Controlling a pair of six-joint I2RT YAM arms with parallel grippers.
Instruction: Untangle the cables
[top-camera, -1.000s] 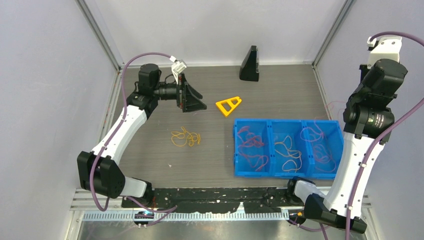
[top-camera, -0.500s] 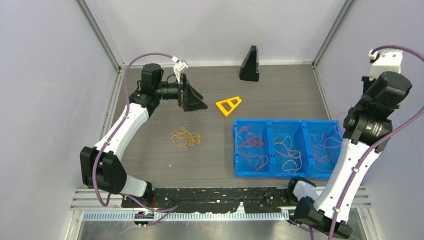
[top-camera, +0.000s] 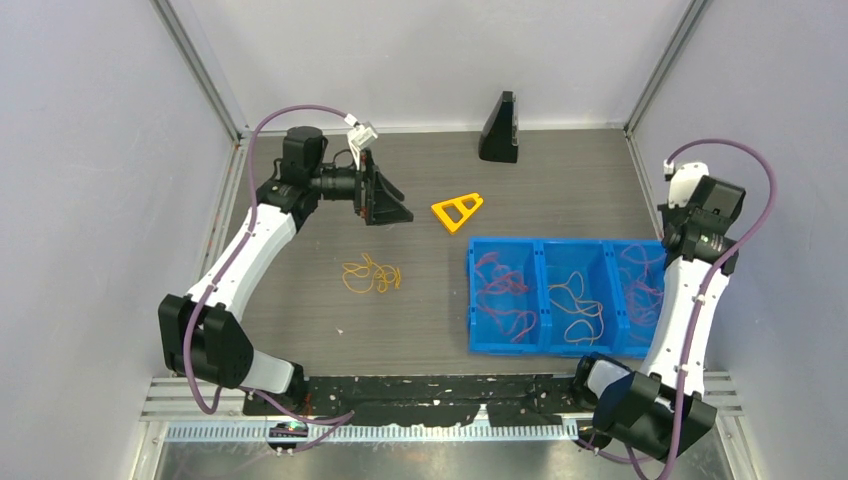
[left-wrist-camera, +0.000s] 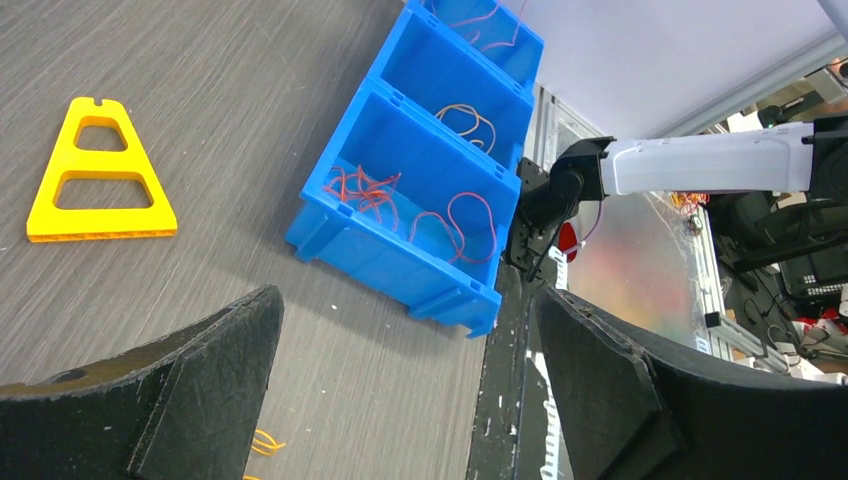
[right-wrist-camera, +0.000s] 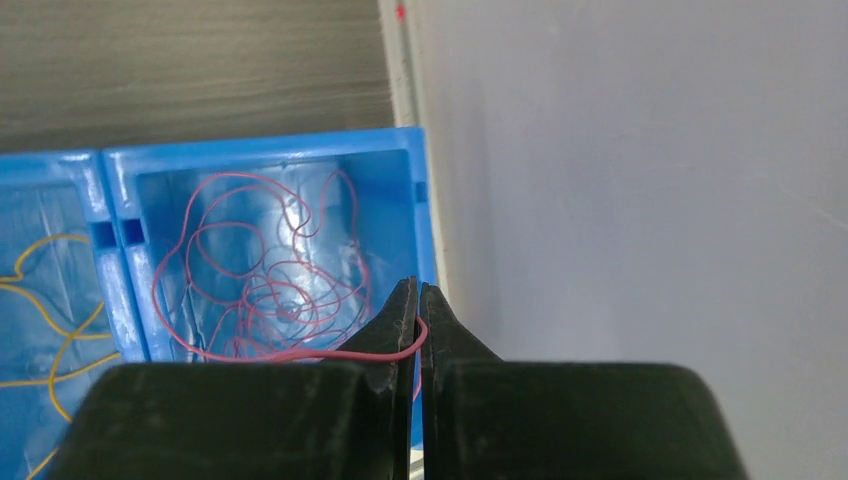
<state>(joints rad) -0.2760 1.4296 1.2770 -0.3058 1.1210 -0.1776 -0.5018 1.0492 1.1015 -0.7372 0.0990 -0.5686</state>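
— Cables (top-camera: 575, 300) first — where do they lie?

— One orange-yellow tangle (top-camera: 371, 277) sits loose on the table (top-camera: 420, 330), well left of the blue bin (top-camera: 470, 300). From above, it stretches more left to right than front to back. The others are in the bin: red loops (top-camera: 503, 295) in the left compartment, orange ones in the middle, pink loops (right-wrist-camera: 260, 270) in the right.

— And the right claw?

— The right gripper (right-wrist-camera: 418, 300) has its jaws pressed together on a pink strand (right-wrist-camera: 340, 353), above the bin's right compartment, near its outer wall. From the pinch, the strand runs almost level toward the left in the wrist view, back to the pink loops below.

— The left one?

— The left gripper (top-camera: 385, 195) is spread wide with nothing between its fingers. It hangs over the far left part of the table, its fingers pointing right toward the yellow triangular frame (top-camera: 457, 211), and the loose tangle lies nearer the arm bases than it does.

— Anything else on the table?

— A black stand (top-camera: 500, 128) at the far edge — well apart from both grippers.
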